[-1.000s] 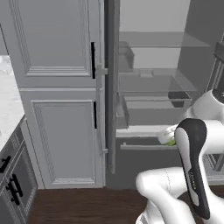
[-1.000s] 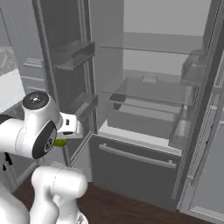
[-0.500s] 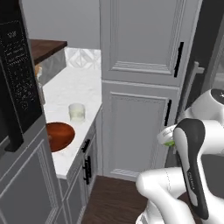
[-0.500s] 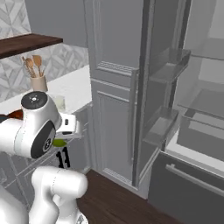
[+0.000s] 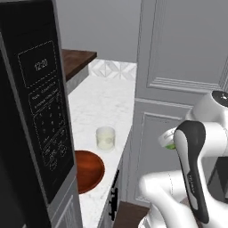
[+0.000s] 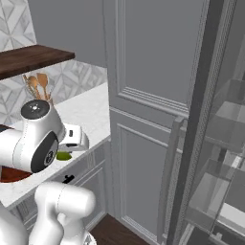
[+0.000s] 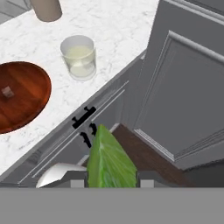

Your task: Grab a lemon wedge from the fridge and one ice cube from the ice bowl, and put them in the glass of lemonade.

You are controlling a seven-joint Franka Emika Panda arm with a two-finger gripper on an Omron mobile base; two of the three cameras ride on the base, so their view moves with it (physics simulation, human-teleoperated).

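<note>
My gripper (image 7: 111,179) is shut on the lemon wedge (image 7: 109,162), a green piece that stands up between the fingertips (image 7: 78,179). Beyond it, the glass of lemonade (image 7: 80,57) stands on the white marble counter (image 7: 127,30). The reddish-brown ice bowl (image 7: 19,94) lies beside the glass with one ice cube (image 7: 6,92) in it. From the left base, the wedge (image 5: 169,145) peeks out beside the arm, right of the glass (image 5: 106,138) and the bowl (image 5: 87,170). The right base view has the wedge (image 6: 63,156) under the hand and the open fridge (image 6: 206,105) at right.
A black microwave (image 5: 35,111) fills the left of the left base view. A beige utensil holder (image 7: 46,8) with wooden spoons (image 6: 37,86) stands at the back of the counter. Tall grey panelled cabinets (image 6: 148,95) separate the counter from the fridge. Drawers with black handles (image 7: 84,118) sit below.
The whole picture has swung from the open fridge leftward to the counter, so the base has moved. The wedge stays held in the gripper throughout.
</note>
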